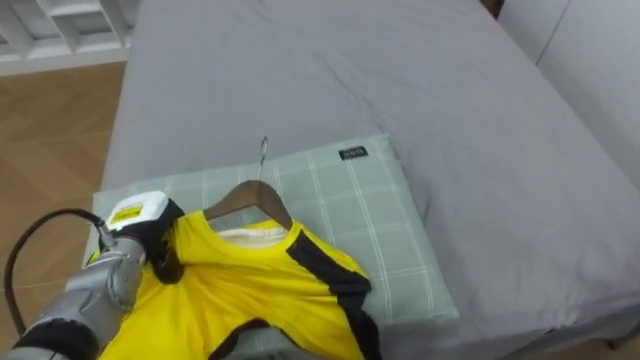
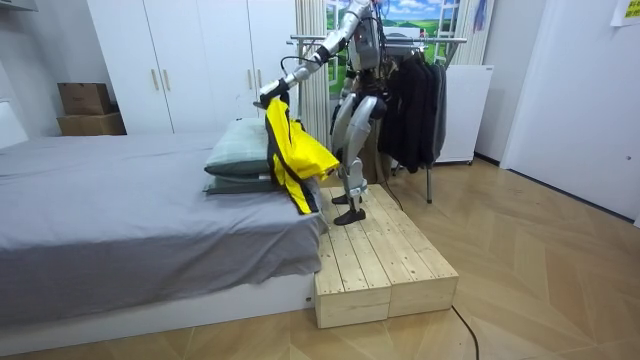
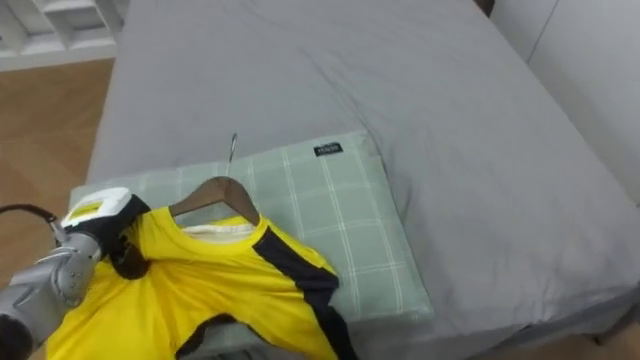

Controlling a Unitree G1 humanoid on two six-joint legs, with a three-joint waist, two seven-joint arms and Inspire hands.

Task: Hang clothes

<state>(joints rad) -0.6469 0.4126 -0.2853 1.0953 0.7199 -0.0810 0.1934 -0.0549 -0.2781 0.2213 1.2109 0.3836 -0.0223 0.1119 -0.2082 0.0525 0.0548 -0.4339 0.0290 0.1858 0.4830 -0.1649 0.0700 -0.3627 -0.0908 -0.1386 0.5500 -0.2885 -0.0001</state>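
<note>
1. Lower left: left robot hand (image 1: 150,242), arm stretched forward over the bed's edge, fingers closed on the shoulder of the yellow shirt (image 1: 260,290).
2. Yellow shirt, dark trim, dressed on the wooden hanger (image 1: 256,197) and held clear above the pillow.
3. Metal hook (image 1: 264,152), free, pointing up the bed.
4. Green checked pillow (image 1: 385,220) on the grey bed (image 1: 420,90).
5. Room view's right: clothes rack (image 2: 440,40) with dark garments (image 2: 410,110), behind the robot, which stands on a wooden platform (image 2: 385,250).

Step, as judged: carrying the hangered shirt off the bed. The next move calls for turning to the rack and setting the hook over its rail.
</note>
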